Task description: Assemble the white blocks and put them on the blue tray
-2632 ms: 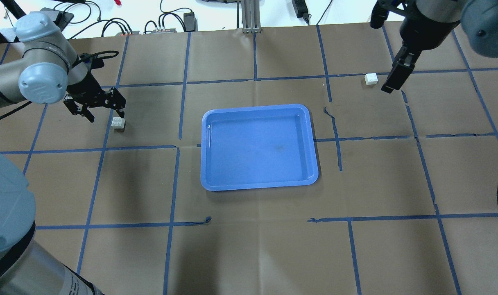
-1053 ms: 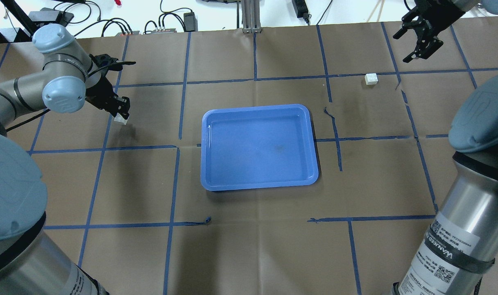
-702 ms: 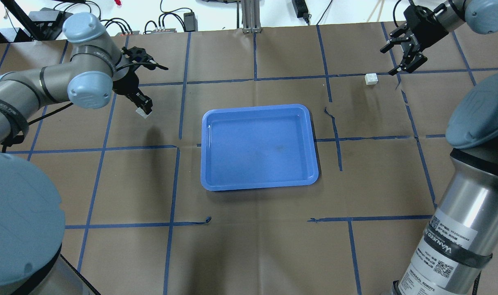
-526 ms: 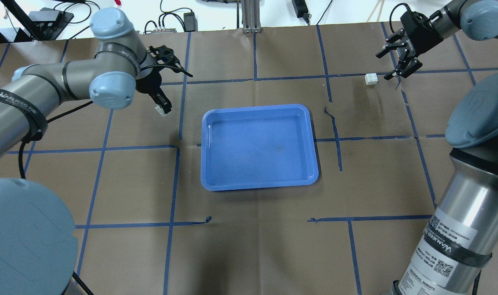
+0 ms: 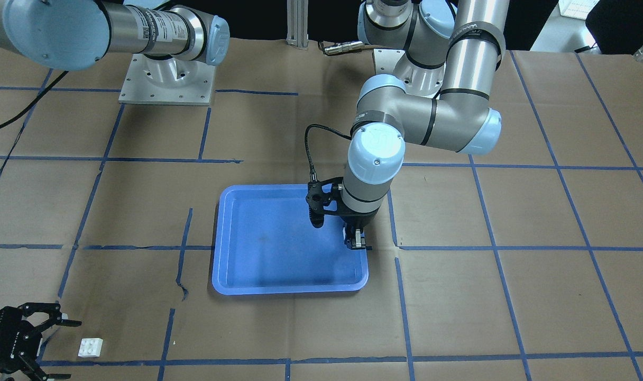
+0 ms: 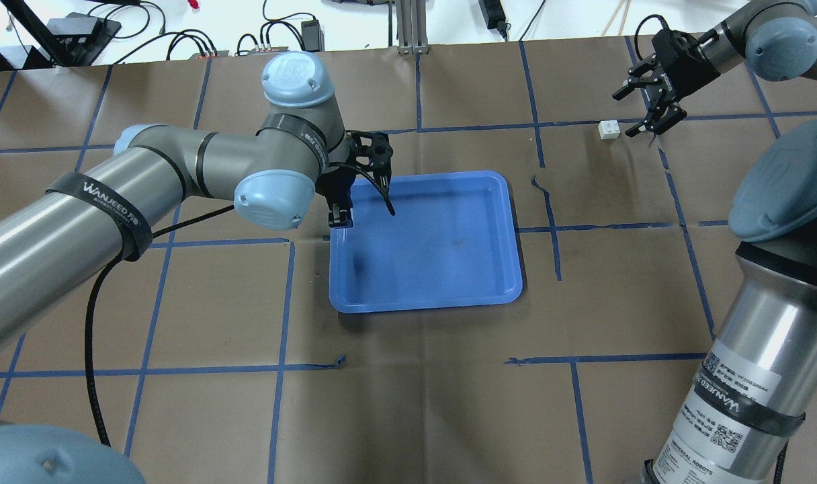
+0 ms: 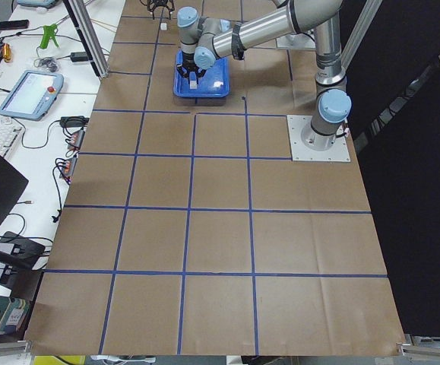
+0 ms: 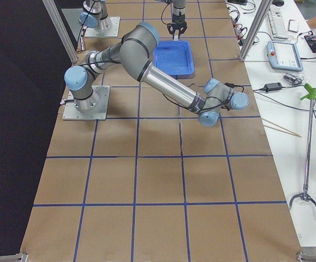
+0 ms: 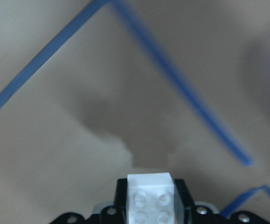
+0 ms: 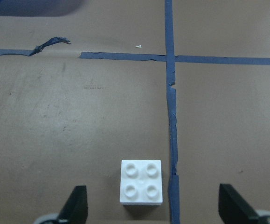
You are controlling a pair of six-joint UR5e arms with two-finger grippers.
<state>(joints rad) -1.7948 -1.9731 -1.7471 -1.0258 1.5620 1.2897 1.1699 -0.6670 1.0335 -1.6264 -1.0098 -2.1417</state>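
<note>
My left gripper (image 6: 339,218) is shut on one white block (image 9: 151,201) and holds it above the left rim of the blue tray (image 6: 422,306). In the front-facing view this gripper (image 5: 356,241) hangs over the tray's (image 5: 290,288) right rim. The other white block (image 6: 609,129) lies studs-up on the paper at the far right. My right gripper (image 6: 640,111) is open just beside it. In the right wrist view that block (image 10: 141,182) sits between the spread fingers (image 10: 76,205), nearer the left one, and is not touched.
Brown paper with a blue tape grid (image 6: 556,228) covers the table. Cables and power bricks (image 6: 274,33) lie past the far edge. A metal post (image 6: 408,27) stands at the far middle. The tray's inside holds nothing.
My left gripper closed on its block at the table's left and carried it right to the tray's rim. My right gripper came down beside the other block, still open.
</note>
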